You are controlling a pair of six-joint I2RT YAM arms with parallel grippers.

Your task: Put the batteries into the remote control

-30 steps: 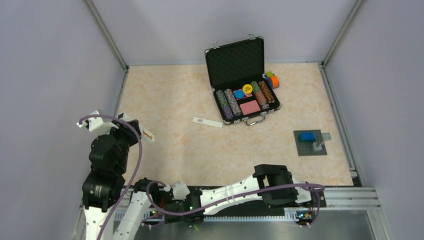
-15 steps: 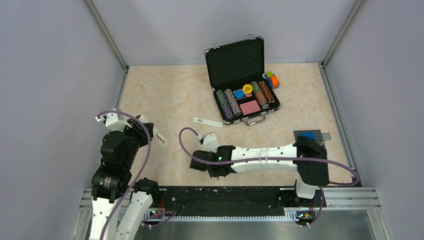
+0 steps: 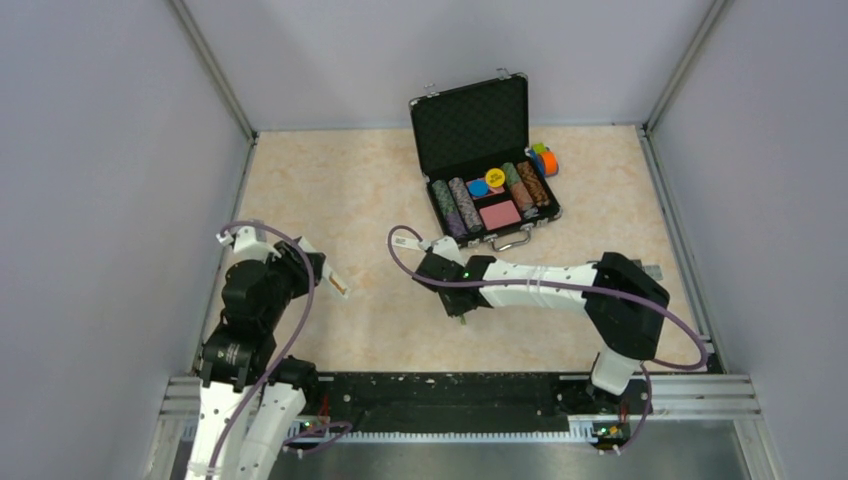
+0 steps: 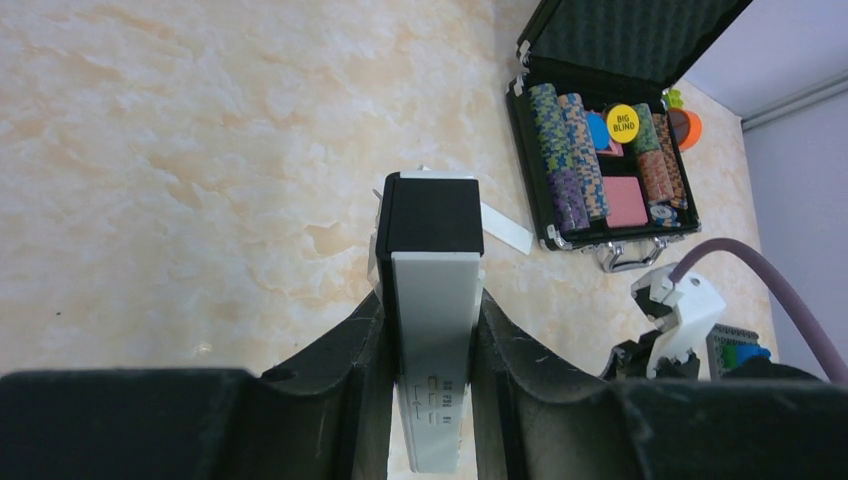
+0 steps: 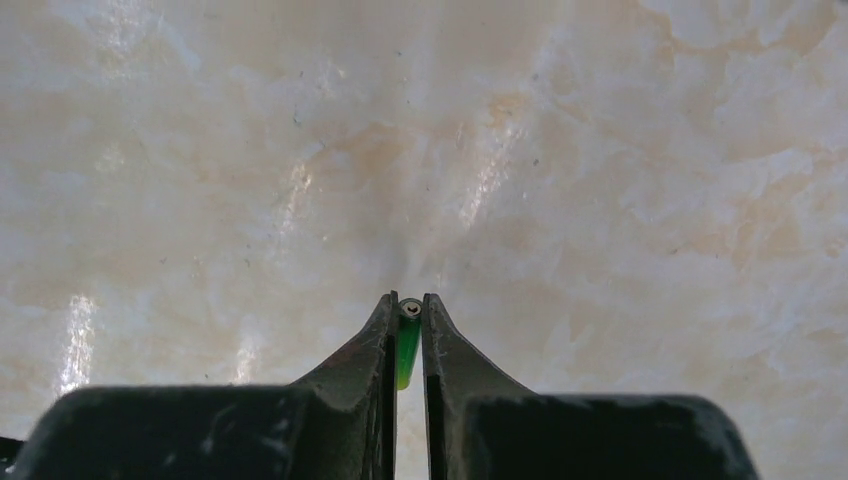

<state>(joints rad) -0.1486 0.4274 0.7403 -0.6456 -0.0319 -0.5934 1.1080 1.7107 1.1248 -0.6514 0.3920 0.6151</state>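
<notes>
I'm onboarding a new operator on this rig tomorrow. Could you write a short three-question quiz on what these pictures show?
1. True or false: the left gripper has its jaws shut on the remote control.
2. Multiple choice: what does the right gripper hold between its jaws? A) a poker chip B) the green battery C) nothing
3. Fill in the blank: the lid of the chip case stands ____.
Key: 1 true; 2 B; 3 open.
</notes>
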